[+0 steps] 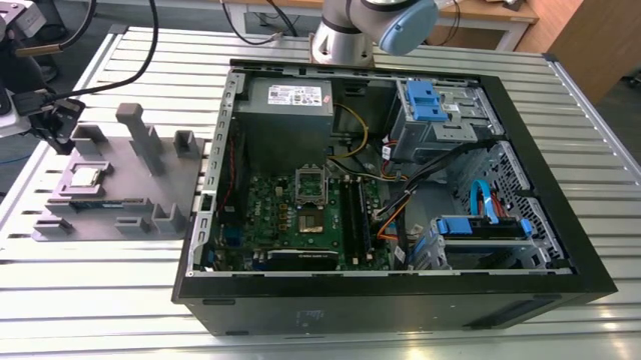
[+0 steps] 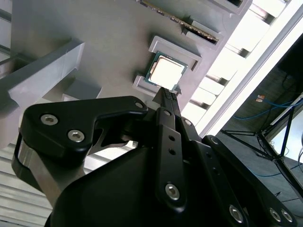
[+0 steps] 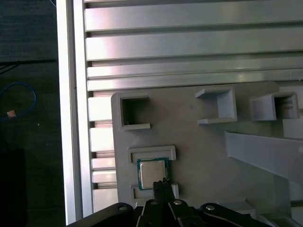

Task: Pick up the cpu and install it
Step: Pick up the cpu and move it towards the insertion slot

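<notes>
The cpu (image 1: 84,177) is a small square chip with a shiny metal top. It lies flat in a shallow pocket of the grey fixture plate (image 1: 150,187), on the exterior view's left beside the computer case. My gripper (image 1: 52,133) hangs over the plate's far left corner, above the chip and apart from it. In both wrist views the cpu (image 2: 166,72) (image 3: 152,172) sits just beyond the gripper (image 2: 168,94) (image 3: 162,182). The two fingertips are pressed together with nothing between them.
The open computer case (image 1: 401,296) lies on the slatted metal table (image 1: 90,300). Its green motherboard holds the metal-framed socket (image 1: 311,182). A memory stick (image 1: 103,203) rests on the plate near the cpu. Tall grey posts (image 1: 140,135) rise from the plate. Cables hang at the left.
</notes>
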{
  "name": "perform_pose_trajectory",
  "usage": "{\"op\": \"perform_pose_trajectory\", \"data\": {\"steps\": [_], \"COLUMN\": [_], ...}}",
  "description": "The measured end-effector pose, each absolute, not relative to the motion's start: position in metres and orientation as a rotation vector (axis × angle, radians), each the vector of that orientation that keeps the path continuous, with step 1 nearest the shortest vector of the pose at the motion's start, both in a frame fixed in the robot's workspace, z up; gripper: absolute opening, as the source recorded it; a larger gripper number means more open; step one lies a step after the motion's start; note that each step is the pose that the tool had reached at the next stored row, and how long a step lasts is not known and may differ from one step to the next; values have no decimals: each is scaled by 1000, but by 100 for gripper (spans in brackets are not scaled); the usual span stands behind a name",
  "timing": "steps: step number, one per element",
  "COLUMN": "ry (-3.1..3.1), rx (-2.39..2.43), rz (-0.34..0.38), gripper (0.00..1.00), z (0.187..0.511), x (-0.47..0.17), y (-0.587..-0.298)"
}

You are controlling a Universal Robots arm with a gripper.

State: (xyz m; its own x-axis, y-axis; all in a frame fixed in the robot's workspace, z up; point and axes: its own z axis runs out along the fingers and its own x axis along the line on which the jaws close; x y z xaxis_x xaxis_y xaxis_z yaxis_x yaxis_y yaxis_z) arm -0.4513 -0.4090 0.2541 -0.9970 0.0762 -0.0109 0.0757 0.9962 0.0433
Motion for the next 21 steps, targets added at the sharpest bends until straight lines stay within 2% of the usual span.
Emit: {"op": "perform_pose_trajectory", "data": {"steps": [21], "ry": [3126], "rx": [119], "rz": [67], "gripper": [11], "z": [227], "x": [-451], "y": [-409]}}
